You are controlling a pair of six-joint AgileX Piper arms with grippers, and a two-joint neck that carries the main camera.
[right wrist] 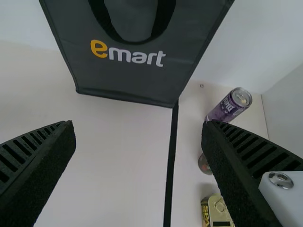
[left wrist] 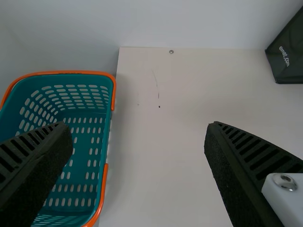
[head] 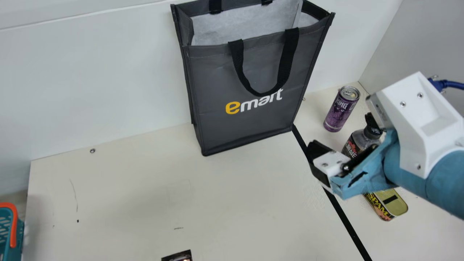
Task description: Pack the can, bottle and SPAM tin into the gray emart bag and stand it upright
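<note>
While left gripper [left wrist: 138, 132] and right gripper [head: 341, 133] spread ribbed fingers [right wrist: 255, 146] — the boxy bag [head: 214, 79] stands.

Bag [head: 214, 79] is gray, handles [head: 289, 54] black, lettering [head: 253, 103] yellow and white. Can [head: 340, 110] is purple, tin [head: 398, 208] gold-topped, bottle cap [head: 372, 132] black. Basket [left wrist: 90, 124] is teal, handles [left wrist: 113, 97] orange. Table [head: 127, 185] is cream, stripe [head: 345, 215] black.
</note>
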